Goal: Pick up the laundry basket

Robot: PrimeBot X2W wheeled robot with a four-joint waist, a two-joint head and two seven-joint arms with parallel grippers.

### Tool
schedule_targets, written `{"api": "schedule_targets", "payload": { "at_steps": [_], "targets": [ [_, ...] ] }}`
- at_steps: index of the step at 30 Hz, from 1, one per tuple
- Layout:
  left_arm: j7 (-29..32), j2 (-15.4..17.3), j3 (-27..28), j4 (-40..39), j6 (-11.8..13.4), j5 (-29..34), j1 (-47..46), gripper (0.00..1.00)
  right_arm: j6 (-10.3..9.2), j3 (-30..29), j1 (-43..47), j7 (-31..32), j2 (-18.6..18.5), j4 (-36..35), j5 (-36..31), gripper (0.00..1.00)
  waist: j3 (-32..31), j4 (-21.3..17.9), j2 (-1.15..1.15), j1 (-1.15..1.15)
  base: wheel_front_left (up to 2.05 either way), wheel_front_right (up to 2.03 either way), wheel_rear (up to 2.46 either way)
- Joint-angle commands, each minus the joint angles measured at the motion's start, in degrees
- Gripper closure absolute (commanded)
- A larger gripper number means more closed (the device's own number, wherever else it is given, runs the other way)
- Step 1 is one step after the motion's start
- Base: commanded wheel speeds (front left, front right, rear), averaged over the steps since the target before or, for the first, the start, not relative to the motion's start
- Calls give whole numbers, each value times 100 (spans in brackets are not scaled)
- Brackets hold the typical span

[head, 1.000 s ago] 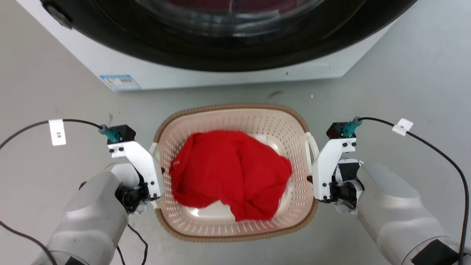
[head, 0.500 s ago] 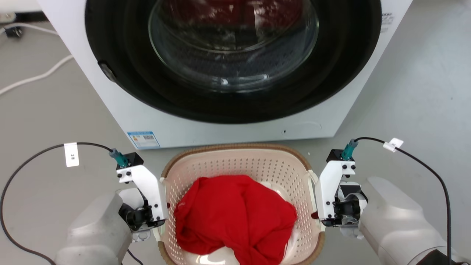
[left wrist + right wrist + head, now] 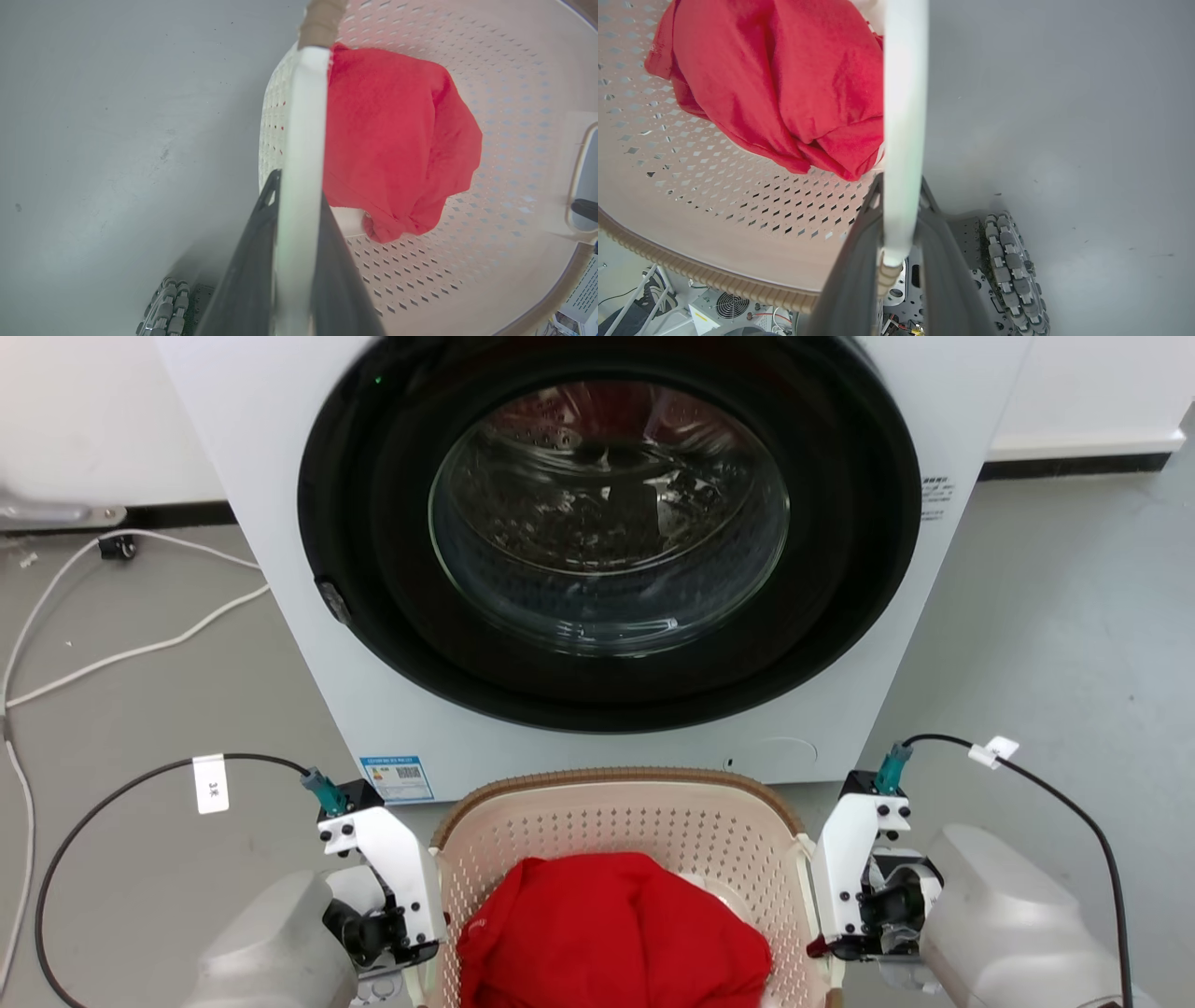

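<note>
Left of the washing machine (image 3: 523,756), floor cables (image 3: 140,644): lie loose on the grey floor, well apart from the laundry basket (image 3: 616,821); no snag judged likely.
Left gripper (image 3: 299,200): clamps the left handle (image 3: 303,116), one dark finger on each face of the white strip; nearly closed.
Risk at left handle: slips through the pads under load, given a thin smooth strip held at one spot.
Laundry basket: hangs between the two grippers, just before the machine; seems raised off the floor, judging by robot-base hardware visible beneath its rim in the right wrist view.
Red garment (image 3: 607,933): sits heaped inside, near the middle; shifts or spills on any tilt.
Risk of tilt: follows from uneven rise of the two arms, or from an inward squeeze bowing the perforated walls.
Risk of collision: strikes the door glass (image 3: 607,513) or white front on a forward swing, given a far rim close to the machine.
Right gripper (image 3: 901,186): pinches the right handle (image 3: 903,93) likewise, fingers almost together with the strip between.
Risk at right handle: twists in the pads; drops one side on loss of either grip.
Base wheel (image 3: 1008,261): lies below the right handle; catches a dropped rim.
</note>
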Motion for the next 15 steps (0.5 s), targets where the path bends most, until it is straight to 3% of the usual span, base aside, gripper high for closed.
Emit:
{"api": "schedule_targets", "payload": {
  "at_steps": [1,15],
  "targets": [
    [-35,-237,51,-111,-78,-95,26,100,68,-88,115,87,197,-68,47,100,-112,5,0,2,0,0,0],
    [2,-353,-77,-127,-79,-157,313,100,68,-445,403,353,203,-69,-319,100,-334,55,0,2,0,0,0]
  ]
}}
